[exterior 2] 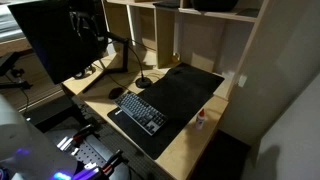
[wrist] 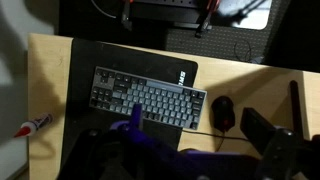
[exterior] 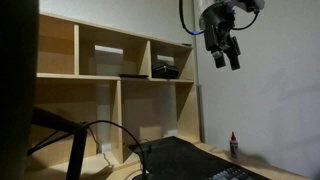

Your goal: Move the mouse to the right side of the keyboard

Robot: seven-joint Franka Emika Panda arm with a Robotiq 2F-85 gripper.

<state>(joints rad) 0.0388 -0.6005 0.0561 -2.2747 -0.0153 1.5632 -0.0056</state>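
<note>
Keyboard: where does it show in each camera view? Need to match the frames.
In an exterior view: the keyboard is only a sliver at the bottom edge, right of centre.
In an exterior view: the keyboard lies slantwise, left of centre.
Wrist view: the keyboard sits mid-picture, seen whole from above.
Shared landmark: the black mat under it, in all three.

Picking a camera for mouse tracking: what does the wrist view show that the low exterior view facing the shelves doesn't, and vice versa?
Wrist only: the mouse beside the keyboard, whose full key field shows. Exterior only: the whole gripper, open and empty high above the desk, and the shelf unit. Both: the keyboard, a sliver in an exterior view, the black mat and the small red-capped item.
</note>
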